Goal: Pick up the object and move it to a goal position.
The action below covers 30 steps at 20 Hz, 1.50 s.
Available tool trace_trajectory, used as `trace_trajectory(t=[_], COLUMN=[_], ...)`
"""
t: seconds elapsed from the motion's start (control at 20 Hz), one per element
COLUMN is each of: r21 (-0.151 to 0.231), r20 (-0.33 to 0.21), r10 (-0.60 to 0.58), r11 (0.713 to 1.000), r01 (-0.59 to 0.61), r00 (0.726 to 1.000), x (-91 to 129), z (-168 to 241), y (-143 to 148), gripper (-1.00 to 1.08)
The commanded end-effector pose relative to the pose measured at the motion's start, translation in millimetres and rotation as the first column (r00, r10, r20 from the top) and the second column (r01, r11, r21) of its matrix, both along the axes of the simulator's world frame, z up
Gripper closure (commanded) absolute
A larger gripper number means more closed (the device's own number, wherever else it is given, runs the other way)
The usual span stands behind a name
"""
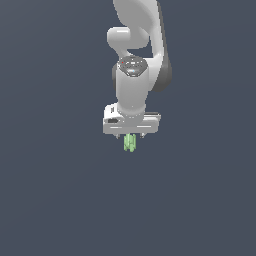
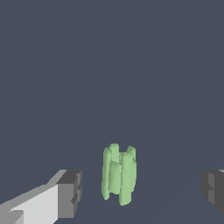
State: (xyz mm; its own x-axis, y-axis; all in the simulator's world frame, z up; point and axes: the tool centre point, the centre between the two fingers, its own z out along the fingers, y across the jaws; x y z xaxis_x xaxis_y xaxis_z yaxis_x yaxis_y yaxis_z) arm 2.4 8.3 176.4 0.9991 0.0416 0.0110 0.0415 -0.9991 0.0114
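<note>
The object (image 2: 119, 174) is a small light-green lumpy piece seen edge-on, standing upright on the dark grey floor. In the wrist view it stands between the two dark fingertips, closer to one finger (image 2: 70, 192) than to the other (image 2: 213, 190), with a gap on each side. My gripper (image 2: 141, 192) is open, much wider than the object, and touches nothing. In the exterior view the gripper (image 1: 130, 136) points straight down, and the object (image 1: 130, 143) shows just under the white hand, between the short finger stubs.
The white arm (image 1: 135, 75) rises straight above the hand in the exterior view. A plain dark grey surface (image 1: 60, 200) fills all the rest. No other objects, walls or edges show.
</note>
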Motion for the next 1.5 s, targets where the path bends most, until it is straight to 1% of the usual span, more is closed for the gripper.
trace_trajectory(t=[0.0,0.15,0.35,0.5,0.75,1.0,1.2,1.45], r21=[0.0,-0.003,-0.012,-0.014,-0.012,-0.008,-0.002,0.005], r20=[0.0,-0.001,-0.002,-0.002,-0.002,-0.004,-0.006,-0.009], r10=[0.0,-0.01,-0.043,-0.05,-0.047,-0.048,-0.05,-0.052], r11=[1.0,1.0,0.999,0.999,0.999,0.999,0.999,0.999], r01=[0.0,0.01,0.043,0.05,0.047,0.048,0.05,0.052], r00=[1.0,1.0,0.999,0.999,0.999,0.999,0.999,0.999], x=[0,0,2,3,1,-8,-20,-41], z=[0,1,8,11,6,-11,-33,-63], y=[0,-7,-29,-35,-31,-25,-17,-7], gripper=[-0.92,-0.92,-0.92,-0.92,-0.92,-0.92,-0.92,-0.92])
